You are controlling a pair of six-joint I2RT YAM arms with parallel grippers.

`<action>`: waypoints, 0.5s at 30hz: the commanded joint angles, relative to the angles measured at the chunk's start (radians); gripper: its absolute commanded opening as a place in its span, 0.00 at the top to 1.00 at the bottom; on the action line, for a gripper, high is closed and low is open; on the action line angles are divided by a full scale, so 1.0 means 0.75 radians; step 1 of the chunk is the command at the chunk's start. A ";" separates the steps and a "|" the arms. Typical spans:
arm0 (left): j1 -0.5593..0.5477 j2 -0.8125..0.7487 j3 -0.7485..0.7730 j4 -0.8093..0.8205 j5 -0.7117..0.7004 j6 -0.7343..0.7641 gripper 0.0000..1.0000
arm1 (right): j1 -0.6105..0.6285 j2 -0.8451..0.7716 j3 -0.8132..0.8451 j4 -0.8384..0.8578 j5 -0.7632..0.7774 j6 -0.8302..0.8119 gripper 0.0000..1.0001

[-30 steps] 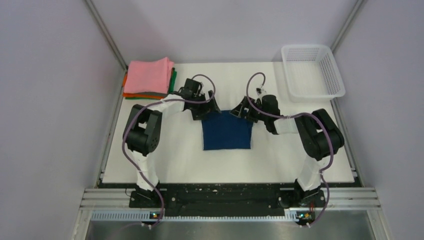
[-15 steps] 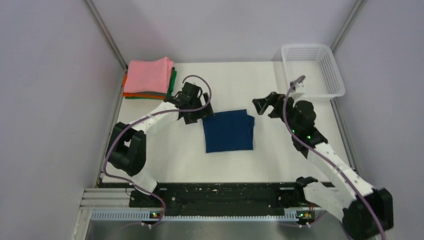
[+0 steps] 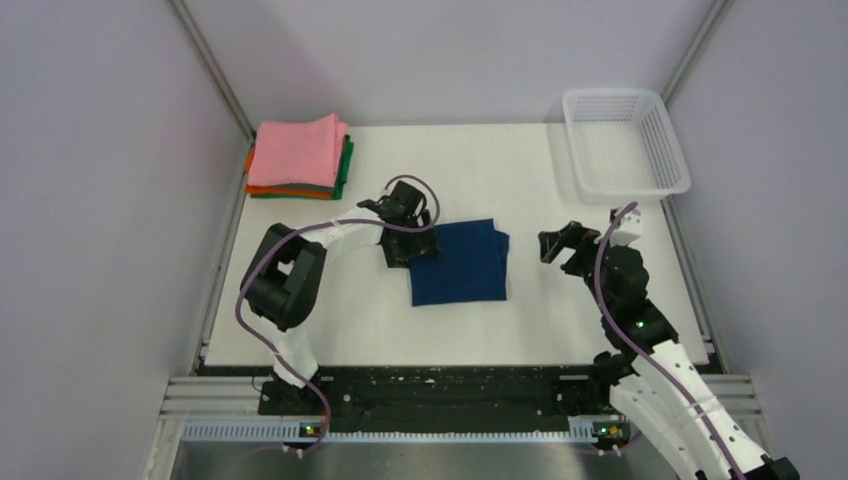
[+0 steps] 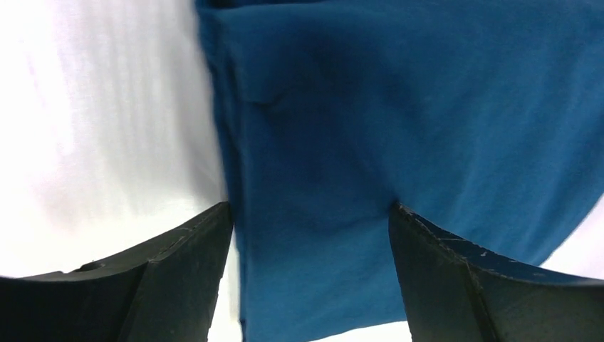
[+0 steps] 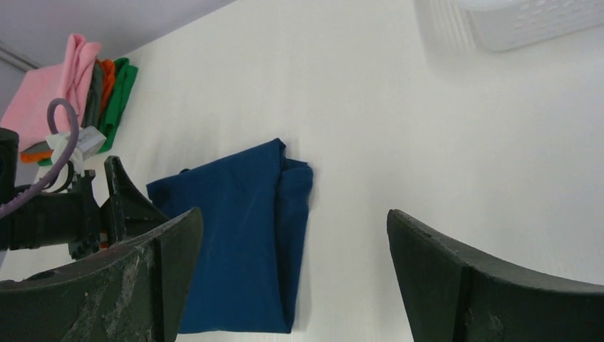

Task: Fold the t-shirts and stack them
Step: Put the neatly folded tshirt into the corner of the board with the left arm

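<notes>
The dark navy t-shirt (image 3: 458, 262) lies folded into a rectangle on the middle of the white table; it also shows in the right wrist view (image 5: 235, 242). My left gripper (image 3: 405, 240) is low at its far left corner, open, with the navy cloth (image 4: 399, 121) spread under and between the fingers (image 4: 185, 263). My right gripper (image 3: 560, 245) is open and empty, raised to the right of the shirt and clear of it. A stack of folded shirts (image 3: 298, 155), pink on top with grey, green and orange below, sits at the far left corner.
A white plastic mesh basket (image 3: 625, 140) stands at the far right corner, and its edge shows in the right wrist view (image 5: 527, 18). The stack also shows in the right wrist view (image 5: 71, 92). Grey walls enclose the table.
My right gripper has left the shirt's far right corner and drawn back to the right and nearer. My left gripper shifted slightly nearer and down onto the shirt's far left corner.
</notes>
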 commanded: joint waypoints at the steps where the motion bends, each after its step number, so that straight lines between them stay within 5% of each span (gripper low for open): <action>1: -0.056 0.158 0.041 -0.002 0.007 -0.063 0.19 | -0.010 0.014 0.032 -0.045 0.064 0.011 0.01; 12: -0.213 0.510 0.458 -0.458 -0.430 -0.106 0.66 | -0.010 0.009 0.017 -0.057 0.156 0.013 0.01; 15: -0.229 0.604 0.580 -0.550 -0.500 -0.102 0.98 | -0.010 0.011 0.020 -0.062 0.172 0.005 0.01</action>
